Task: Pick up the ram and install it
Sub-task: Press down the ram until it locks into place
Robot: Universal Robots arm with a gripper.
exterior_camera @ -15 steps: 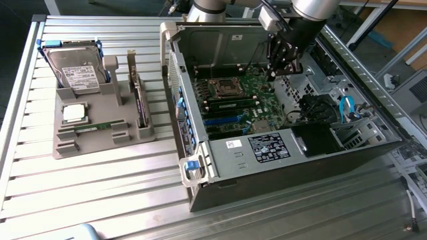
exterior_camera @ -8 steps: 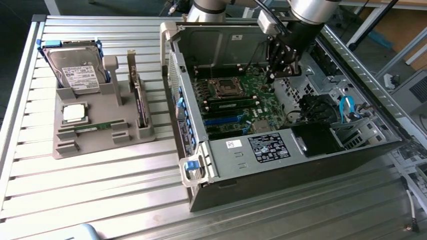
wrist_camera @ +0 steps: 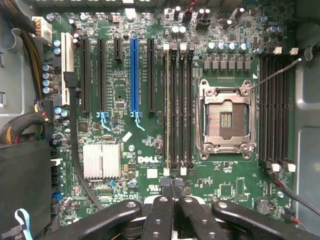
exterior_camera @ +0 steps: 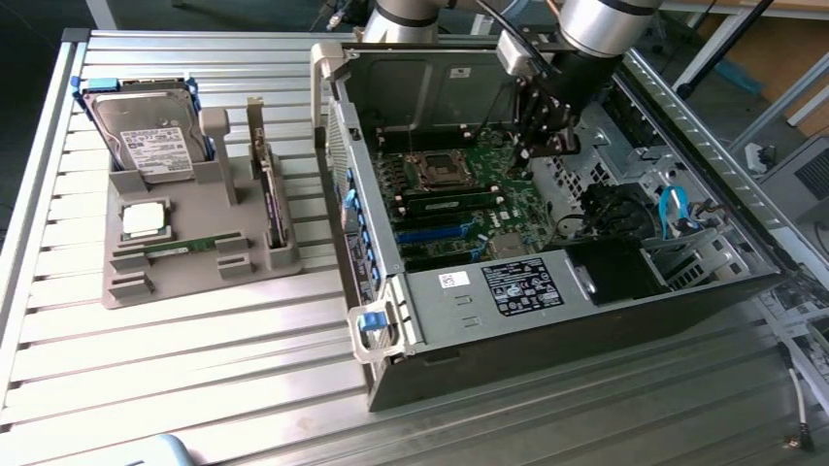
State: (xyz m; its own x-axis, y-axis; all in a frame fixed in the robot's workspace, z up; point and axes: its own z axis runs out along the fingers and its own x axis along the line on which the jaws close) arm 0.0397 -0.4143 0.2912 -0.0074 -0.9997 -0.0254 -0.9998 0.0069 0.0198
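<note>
Ram [exterior_camera: 194, 245] lies in the grey tray [exterior_camera: 130, 291] near the worktop's [exterior_camera: 194, 388] edge, at the exterior view's left. End effector [wrist_camera: 174, 183] is pinched shut and empty over the board's slots [wrist_camera: 178, 107]. It looks like a second ram [exterior_camera: 451, 205] is already in.

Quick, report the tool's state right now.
Tool: closed, nothing visible in its grip, above the motherboard.

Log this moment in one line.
gripper shut | above motherboard, by memory slots | one ram on motherboard | other ram in tray
</note>
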